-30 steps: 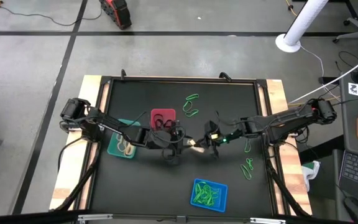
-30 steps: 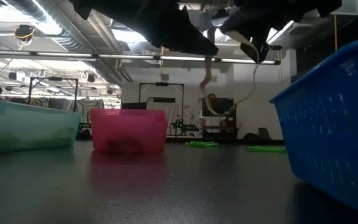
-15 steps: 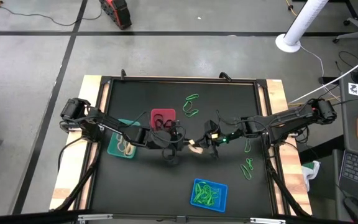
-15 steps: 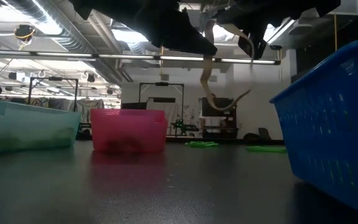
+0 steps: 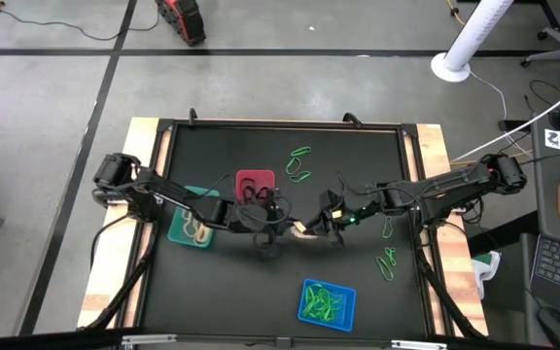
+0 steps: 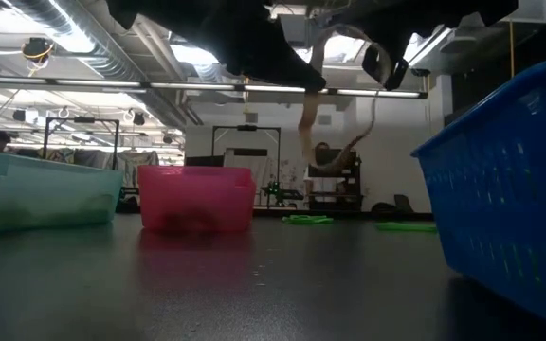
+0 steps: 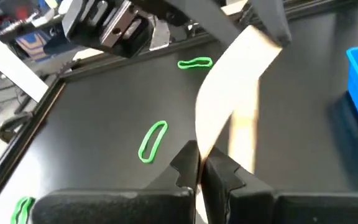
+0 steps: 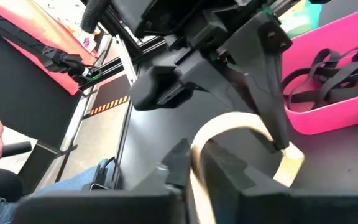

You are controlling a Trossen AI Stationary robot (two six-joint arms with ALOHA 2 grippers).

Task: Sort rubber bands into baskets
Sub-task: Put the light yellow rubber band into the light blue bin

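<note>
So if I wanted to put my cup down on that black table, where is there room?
The near left corner, below the teal basket and left of the blue basket, is bare. So is the far left strip above the red basket. The middle is crowded: both grippers meet over a tan rubber band. Green bands lie along the right side.

Table top (image 5: pixel 231 282): black, pale wood edge at both sides.
Baskets: teal (image 5: pixel 189 229), red (image 5: pixel 254 185), blue (image 5: pixel 327 303).
Held rubber band (image 5: pixel 302 228): tan.
Bands in red basket (image 8: pixel 337 68): black.
Bands in blue basket (image 5: pixel 324 303): bright green.
Bands in teal basket (image 5: pixel 196 231): tan.
Loose bands on table (image 5: pixel 299 165): bright green.
Arms (image 5: pixel 436 185): dark.
Floor (image 5: pixel 47 126): grey, black lines.
</note>
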